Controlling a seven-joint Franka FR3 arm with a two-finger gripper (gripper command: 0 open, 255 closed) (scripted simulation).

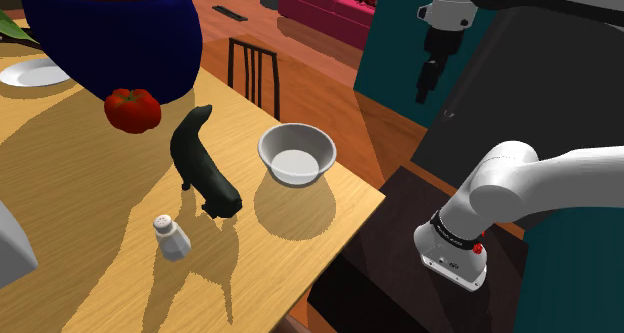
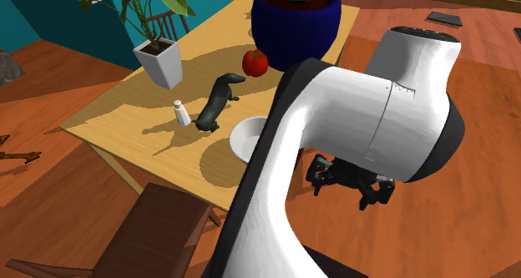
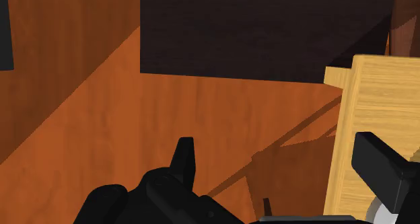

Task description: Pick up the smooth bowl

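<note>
In the shoulder view a white plate lies at the tabletop's far left edge, next to a big dark blue pot. A red tomato sits just in front of the pot. Further right, a small white shaker stands toward the near edge. A dark animal figurine stretches across the middle and stands apart from the shaker. A dark chair is drawn up to the far edge. The smooth bowl, pale grey and upright, sits near the tabletop corner closest to the stand. The figurine is its nearest neighbour, beside it but not touching. Right of the tabletop edge the gripper hangs over the wooden floor, well apart from the bowl. In the wrist view its fingers are spread wide with nothing between them.
</note>
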